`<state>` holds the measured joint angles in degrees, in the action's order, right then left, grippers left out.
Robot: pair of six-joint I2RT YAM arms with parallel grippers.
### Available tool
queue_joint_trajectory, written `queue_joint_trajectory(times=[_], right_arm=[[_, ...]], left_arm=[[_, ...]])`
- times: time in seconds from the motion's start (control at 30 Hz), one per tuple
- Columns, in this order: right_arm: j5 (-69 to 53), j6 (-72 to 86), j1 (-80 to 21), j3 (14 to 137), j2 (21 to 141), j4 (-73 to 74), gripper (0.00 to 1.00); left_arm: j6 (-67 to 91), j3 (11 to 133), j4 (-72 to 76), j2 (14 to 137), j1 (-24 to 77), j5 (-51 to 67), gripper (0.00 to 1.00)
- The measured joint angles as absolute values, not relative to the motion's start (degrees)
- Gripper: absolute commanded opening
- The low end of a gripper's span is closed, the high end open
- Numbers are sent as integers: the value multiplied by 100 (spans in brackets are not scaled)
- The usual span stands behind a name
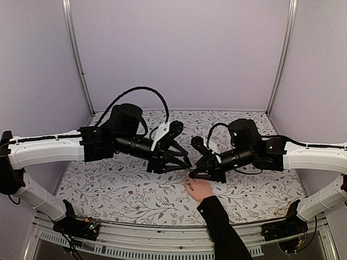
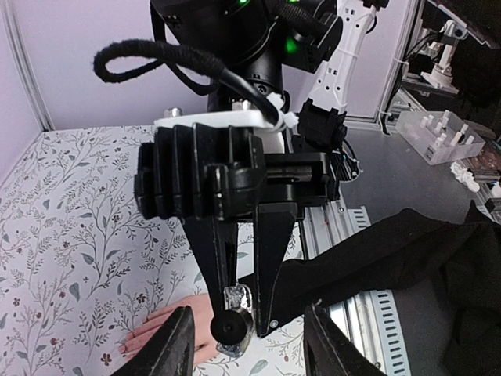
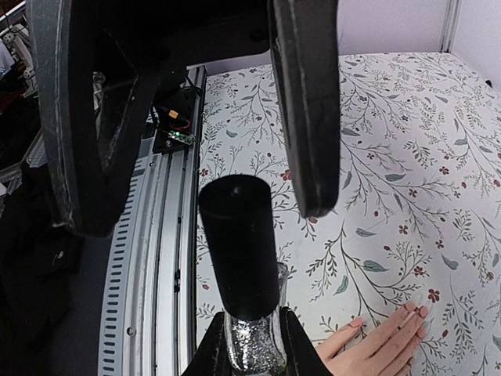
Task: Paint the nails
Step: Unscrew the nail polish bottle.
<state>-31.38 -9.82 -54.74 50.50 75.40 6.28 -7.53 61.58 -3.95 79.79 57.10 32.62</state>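
Hand (image 1: 199,189) laid flat near table (image 1: 108,184) front edge, nails (image 3: 423,312) up. Bottle (image 3: 239,251) clamped by right gripper (image 3: 250,352); left gripper (image 2: 251,346) spread wide, nothing gripped.

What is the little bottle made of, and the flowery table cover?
The bottle looks like clear glass: silvery glitter shows through. Its cap seems matte black plastic. The cover looks like printed paper or vinyl, flat and dull.

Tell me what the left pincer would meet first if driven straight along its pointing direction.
Most likely the black cap of the bottle gripped by the right pincer. The cap sits centred between the open fingers of the left pincer. Depth is unclear.
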Motion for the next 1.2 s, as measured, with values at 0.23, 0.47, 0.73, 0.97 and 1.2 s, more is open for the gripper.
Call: queue_joint_trajectory(times=[0.23, 0.47, 0.73, 0.97, 1.2], right_arm=[[-3236, -1026, -5474, 5057, 7550, 670, 0], [-3323, -1052, -5474, 5061, 7550, 690, 0], [-3361, -1114, -5476, 5061, 7550, 738, 0], [-3365, -1142, -5476, 5061, 7550, 742, 0], [-3365, -1155, -5476, 5061, 7550, 751, 0]], left_arm=[[-888, 6200, -528, 8121, 5852, 3205, 37], [-908, 6289, -539, 8243, 5909, 3148, 32], [-967, 6298, -545, 8340, 5942, 3085, 24], [-965, 6298, -545, 8340, 5942, 3076, 21], [-961, 6298, -550, 8340, 5942, 3041, 13]])
